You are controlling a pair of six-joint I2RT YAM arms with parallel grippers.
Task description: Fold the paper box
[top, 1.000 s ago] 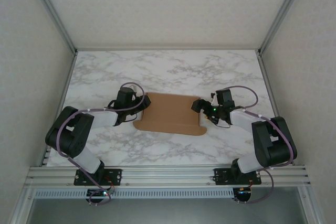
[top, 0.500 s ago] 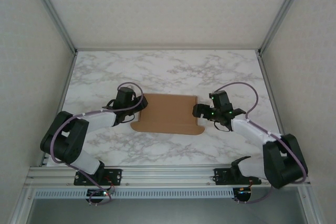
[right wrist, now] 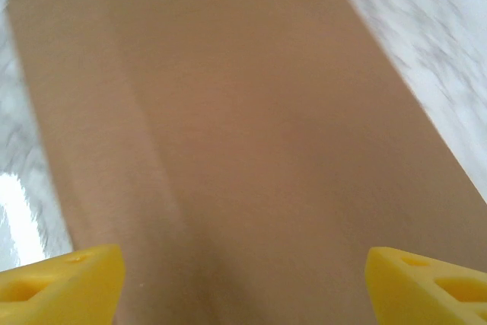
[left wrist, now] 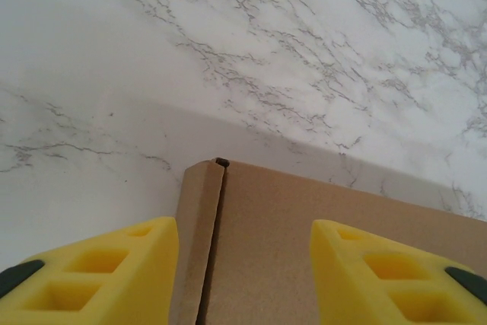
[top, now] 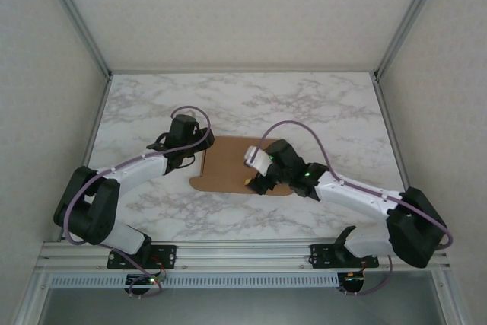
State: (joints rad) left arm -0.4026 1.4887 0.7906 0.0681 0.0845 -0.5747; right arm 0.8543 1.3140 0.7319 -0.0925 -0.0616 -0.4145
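Note:
The paper box (top: pixel 226 165) lies flat on the marble table, a plain brown cardboard rectangle with a rounded flap along its near edge. My left gripper (top: pixel 199 148) hovers over the box's far left corner. In the left wrist view its yellow fingers (left wrist: pixel 99 275) stand apart above the cardboard (left wrist: pixel 304 226), straddling a slit beside a narrow side strip, with nothing pinched. My right gripper (top: pixel 257 180) reaches in from the right over the middle of the box, near its front edge. In the right wrist view the blurred cardboard (right wrist: pixel 251 112) lies below the wide-open gripper (right wrist: pixel 243 287).
White marble tabletop (top: pixel 251 104) stretches behind and in front of the box. Enclosure walls and metal posts (top: pixel 99 74) bound the left, right and back. An aluminium rail (top: pixel 243 253) with both arm bases runs along the near edge.
My right arm has swung left, from the box's right end to over its middle. The left gripper edged slightly toward the far left corner. The box has barely shifted.

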